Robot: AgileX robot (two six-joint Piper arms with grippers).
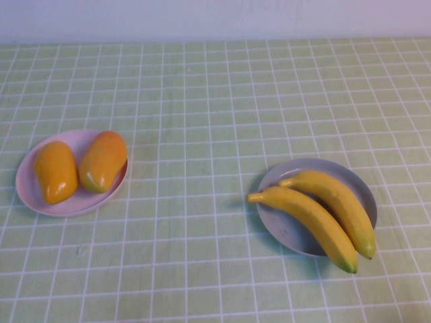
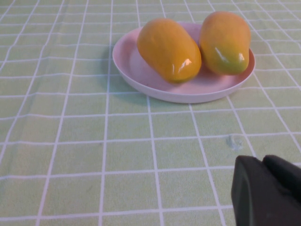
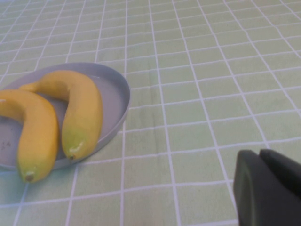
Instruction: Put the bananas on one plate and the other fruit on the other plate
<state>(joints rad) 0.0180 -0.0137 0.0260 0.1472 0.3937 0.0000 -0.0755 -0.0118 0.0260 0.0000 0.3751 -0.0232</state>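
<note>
Both bananas [image 1: 323, 212] lie side by side on the grey-blue plate [image 1: 289, 229]; both mangoes [image 1: 77, 168] fill the pink plate [image 1: 27, 185]. Left hand [image 2: 268, 190] and right hand [image 3: 268, 188] hover closed, empty, above the surface [image 1: 202, 101].

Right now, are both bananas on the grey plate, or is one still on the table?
Both bananas lie on the grey-blue plate, tips overhanging its rim. Left gripper and right gripper are shut, holding nothing.
</note>
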